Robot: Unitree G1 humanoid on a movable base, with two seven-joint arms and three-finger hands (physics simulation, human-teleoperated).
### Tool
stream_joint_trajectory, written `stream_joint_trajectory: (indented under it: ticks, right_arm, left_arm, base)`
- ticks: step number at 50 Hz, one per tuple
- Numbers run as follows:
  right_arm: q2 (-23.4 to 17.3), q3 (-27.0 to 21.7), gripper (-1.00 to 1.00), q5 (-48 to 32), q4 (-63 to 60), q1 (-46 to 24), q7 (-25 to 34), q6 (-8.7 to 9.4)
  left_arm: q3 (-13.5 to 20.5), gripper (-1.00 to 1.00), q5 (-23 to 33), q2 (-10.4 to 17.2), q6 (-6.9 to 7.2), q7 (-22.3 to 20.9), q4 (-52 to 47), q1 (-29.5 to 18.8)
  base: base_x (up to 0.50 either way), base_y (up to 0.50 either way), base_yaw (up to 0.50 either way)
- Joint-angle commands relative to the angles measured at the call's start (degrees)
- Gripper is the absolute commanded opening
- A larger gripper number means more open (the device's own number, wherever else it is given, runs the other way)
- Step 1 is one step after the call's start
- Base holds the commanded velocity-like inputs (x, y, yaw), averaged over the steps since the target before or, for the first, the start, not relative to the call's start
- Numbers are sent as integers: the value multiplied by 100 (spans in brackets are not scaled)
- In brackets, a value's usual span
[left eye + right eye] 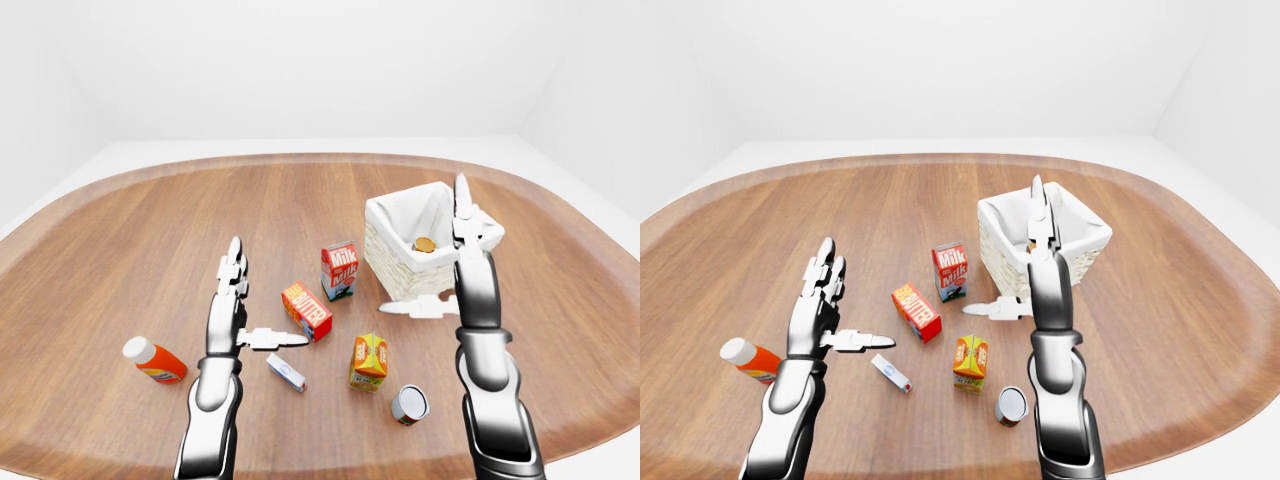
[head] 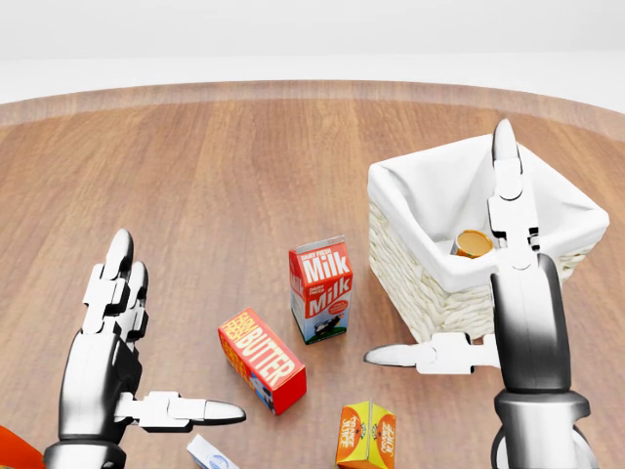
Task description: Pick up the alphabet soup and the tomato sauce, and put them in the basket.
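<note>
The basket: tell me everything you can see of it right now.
The basket is a square, pale woven wicker box with a white cloth liner folded over its rim. It stands upright on the wooden table, at the right of the head view, right of the milk carton. Inside, one can with an orange-brown top shows against the liner. The right robot hand, open, partly hides its near right side; contact is unclear.

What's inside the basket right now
One can lies inside the basket, its orange-brown end showing against the white liner. The label is hidden, so I can't tell which can it is. The right hand and the near wall cover part of the interior.
</note>
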Motion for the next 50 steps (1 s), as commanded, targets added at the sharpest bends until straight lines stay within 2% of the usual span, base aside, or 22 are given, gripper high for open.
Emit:
stream_joint_trajectory:
  ticks: [1,4,11,12,14,17,27,31,44,49,50]
  right_arm:
    - [68,71,100,0,-95,392,-11,-41]
    - [106,108,100,12,-314,482,40,-29]
    - [91,181,100,33,74,770,-219,-41]
    - [124,190,100,42,-213,756,-62,-41]
    - [108,237,100,45,5,853,-176,-41]
    - [143,306,100,13,-343,837,5,-41]
    - [137,534,100,23,-512,1154,-27,-41]
    - [84,577,100,25,-86,1330,-284,-41]
    - [74,583,100,105,-64,1600,-331,-41]
    - [64,853,100,66,-387,1925,-360,-41]
    - [16,896,100,58,-168,2019,-517,-41]
  left_arm:
    - [7,100,-10,-3,0,4,-7,21]
    - [2,100,-6,-5,0,7,-42,21]
    - [-6,100,-7,-6,0,6,-120,45]
    - [-5,100,-6,-5,0,5,-102,45]
    - [-5,100,-5,-5,0,4,-104,42]
    - [-6,100,0,-6,0,8,-44,41]
    - [-4,100,-1,-7,0,19,7,30]
    - [0,100,-3,-8,0,27,-3,24]
    - [21,100,-20,-1,0,32,-13,-15]
    - [20,100,-21,-4,0,33,-41,-8]
    - [20,100,-23,-4,0,33,-49,-2]
  base:
    - [0,0,0]
    - [0,0,0]
    - [0,0,0]
    - [0,0,0]
    - [0,0,0]
    - [0,0,0]
    - [0,0,0]
    - [0,0,0]
    - [0,0,0]
    - [0,0,0]
    - [0,0,0]
